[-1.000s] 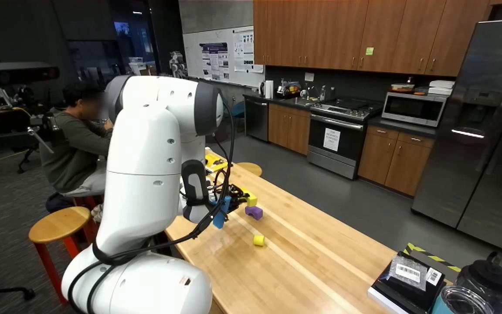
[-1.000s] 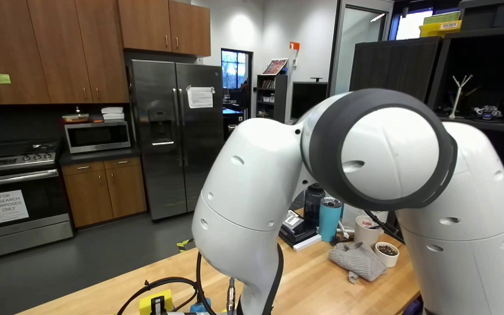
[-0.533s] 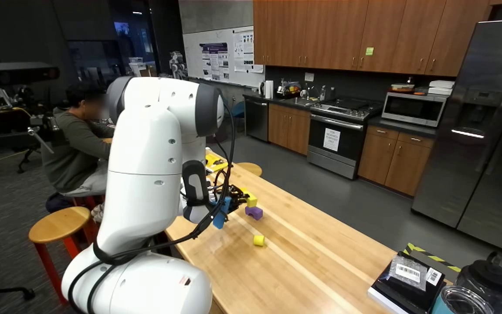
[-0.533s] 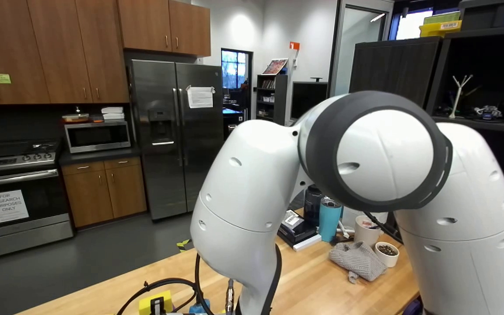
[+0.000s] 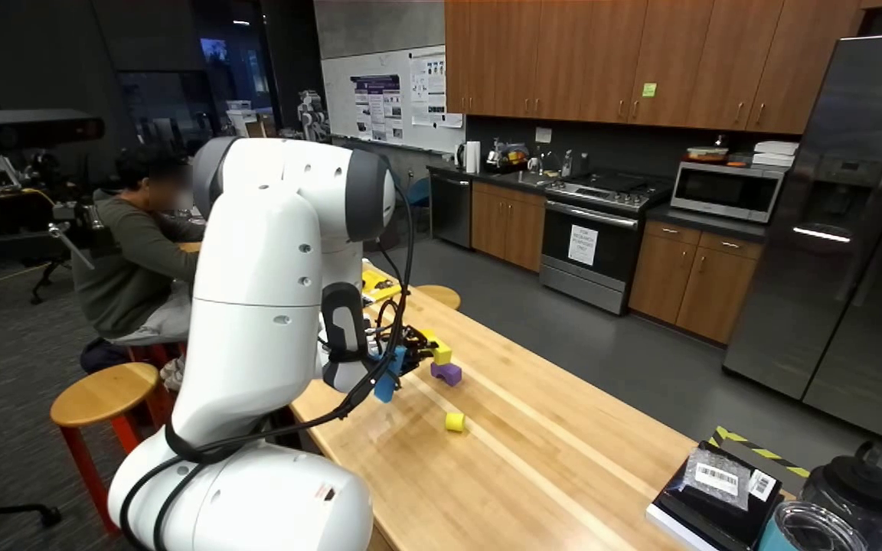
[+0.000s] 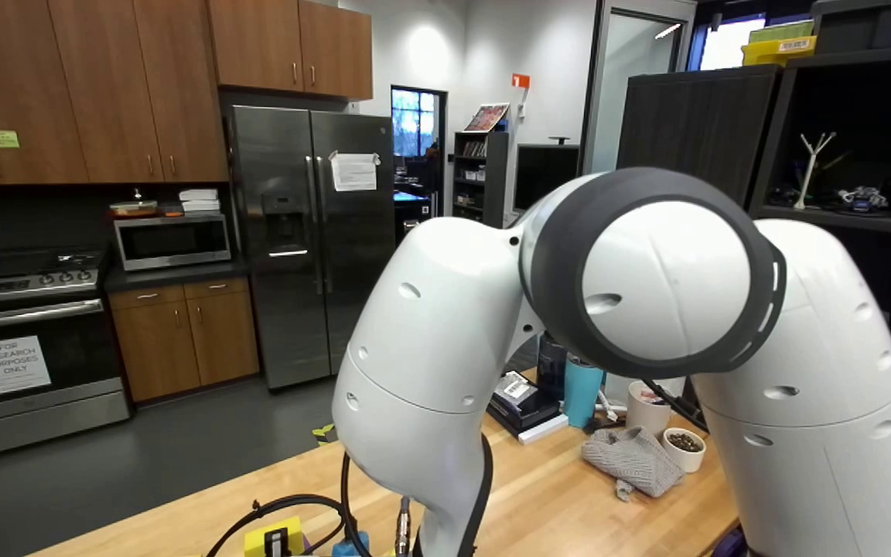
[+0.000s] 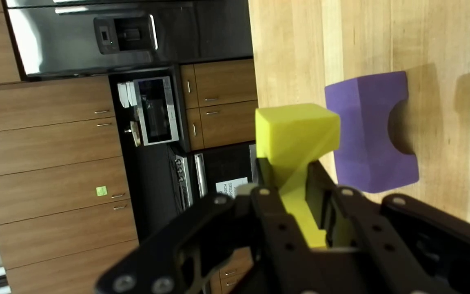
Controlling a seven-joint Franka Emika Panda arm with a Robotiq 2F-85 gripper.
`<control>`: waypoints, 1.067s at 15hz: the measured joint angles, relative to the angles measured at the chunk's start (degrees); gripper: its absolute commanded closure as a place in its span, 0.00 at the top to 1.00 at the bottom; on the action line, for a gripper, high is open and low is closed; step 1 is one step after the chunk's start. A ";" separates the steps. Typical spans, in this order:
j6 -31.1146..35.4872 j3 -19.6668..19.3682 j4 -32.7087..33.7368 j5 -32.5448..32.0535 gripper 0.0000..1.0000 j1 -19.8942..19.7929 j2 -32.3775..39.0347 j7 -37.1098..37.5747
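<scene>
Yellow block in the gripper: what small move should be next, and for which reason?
Perhaps a slight, slow lowering: the gripper holds the yellow block, which in an exterior view shows just above the purple arch and in the wrist view partly hides its upper face. Contact between them is unclear, so gentleness seems wise.

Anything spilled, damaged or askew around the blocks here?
Nothing stands out: no spill or damage shows. The black two-fingered tool grips the yellow rectangular block; the purple arched block stands, opening down, on the pale wooden table.
</scene>
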 measured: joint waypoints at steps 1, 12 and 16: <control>0.00 0.00 0.12 0.00 0.06 -0.02 0.11 0.00; 0.78 -0.15 0.96 -0.02 0.06 -0.19 1.08 0.00; 1.74 -0.32 1.43 -0.41 0.06 -0.82 1.27 -0.03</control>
